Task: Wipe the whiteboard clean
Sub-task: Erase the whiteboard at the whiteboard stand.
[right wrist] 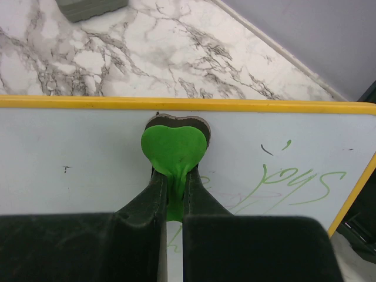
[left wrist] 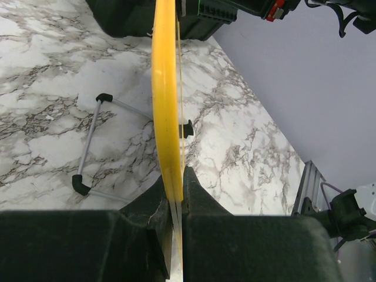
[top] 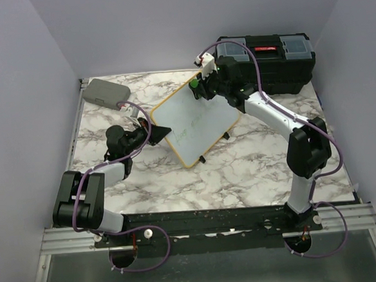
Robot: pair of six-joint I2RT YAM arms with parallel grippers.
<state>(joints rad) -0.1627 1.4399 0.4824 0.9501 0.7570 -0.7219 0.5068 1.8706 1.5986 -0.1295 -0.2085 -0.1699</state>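
Whiteboard (top: pixel 203 124) at centre of table (top: pixel 254 168), held tilted. Left gripper (left wrist: pixel 174 182) clenched on its frame edge. Right gripper (right wrist: pixel 174 188) clamped on eraser (right wrist: pixel 174 147), pad against board just under top rim. Right wrist view: writing (right wrist: pixel 294 185) at 4 o'clock from eraser. Wipe likely runs toward 6, away from rim.

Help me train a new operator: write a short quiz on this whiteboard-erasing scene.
1. True or false: the left jaws are shut on the yellow frame of the whiteboard.
2. What do the right jaws hold? A) a marker pen B) the green heart-shaped eraser C) nothing
3. Fill in: the writing on the board is ___ in colour.
Key: 1 true; 2 B; 3 green.
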